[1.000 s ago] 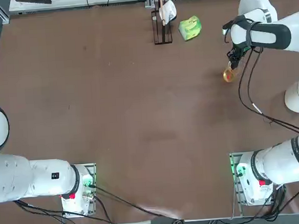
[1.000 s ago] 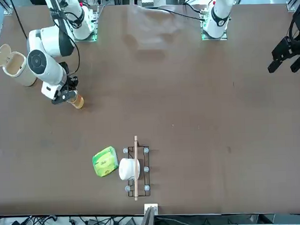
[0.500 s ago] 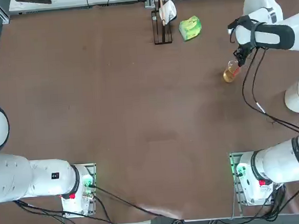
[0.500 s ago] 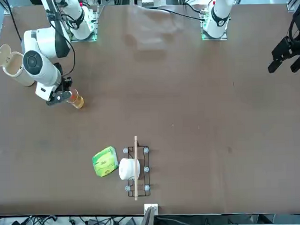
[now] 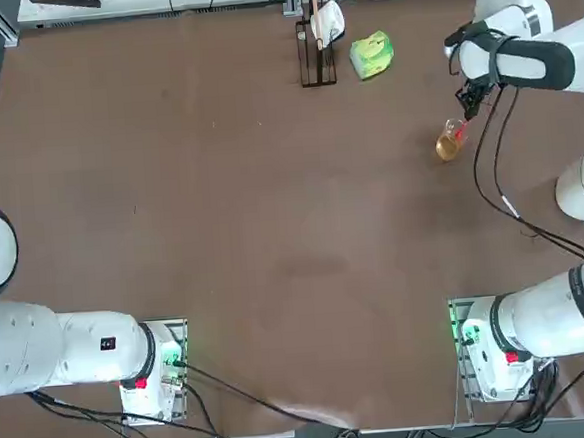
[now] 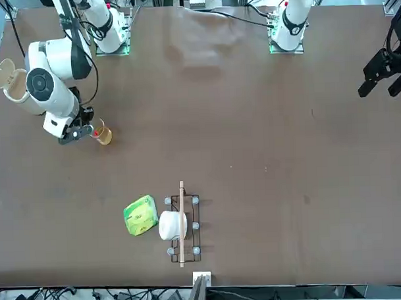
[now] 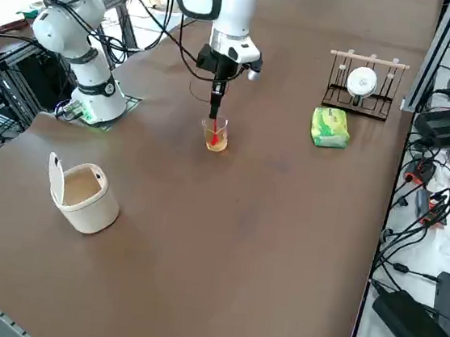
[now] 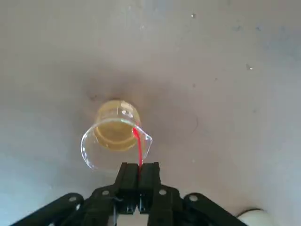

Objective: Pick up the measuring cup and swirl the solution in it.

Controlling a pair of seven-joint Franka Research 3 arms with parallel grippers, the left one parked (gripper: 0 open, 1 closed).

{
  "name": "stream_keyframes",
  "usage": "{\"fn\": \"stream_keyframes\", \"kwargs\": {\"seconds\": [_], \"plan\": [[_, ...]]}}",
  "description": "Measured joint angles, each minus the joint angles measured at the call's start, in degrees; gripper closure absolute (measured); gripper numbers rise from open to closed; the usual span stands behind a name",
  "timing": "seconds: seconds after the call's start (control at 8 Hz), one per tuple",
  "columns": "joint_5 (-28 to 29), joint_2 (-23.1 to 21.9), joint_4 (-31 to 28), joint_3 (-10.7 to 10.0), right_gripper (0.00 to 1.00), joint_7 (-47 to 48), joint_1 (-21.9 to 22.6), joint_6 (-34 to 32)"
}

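Observation:
The measuring cup [image 5: 449, 146] [image 6: 104, 135] [image 7: 216, 136] [image 8: 115, 141] is a small clear glass vessel standing upright on the brown table, at the far right from the robot's side. The solution [image 8: 114, 134] in it is orange-amber. My right gripper [image 5: 462, 115] [image 6: 86, 131] [image 7: 214, 106] [image 8: 138, 173] hangs just above the cup's rim. Its jaws are shut on a thin red rod [image 8: 137, 146] whose lower end dips into the liquid. The fingers do not touch the glass.
A white lidded cup [image 5: 582, 185] [image 6: 17, 81] [image 7: 84, 194] stands near the right edge, closer to the robot than the cup. At the far edge lie a green packet [image 5: 372, 54] [image 7: 330, 127] and a wire rack [image 5: 317, 69] [image 7: 361, 103] holding a white roll.
My right wrist has swung away toward the table's right edge, uncovering more of the cup in the overhead view. The cup stays where it stood and the jaws stay shut.

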Motion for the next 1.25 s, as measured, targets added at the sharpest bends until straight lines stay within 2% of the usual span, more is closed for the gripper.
{"fn": "stream_keyframes", "kwargs": {"seconds": [0.38,0.75,1.25], "plan": [[3.8,0.9,0.8,0.5,0.97,0.7,1.6,0.5],[3.9,1.6,0.8,0.5,0.97,2.2,2.9,0.0],[3.9,1.4,0.8,0.5,0.97,2.2,2.9,-4.6]]}}
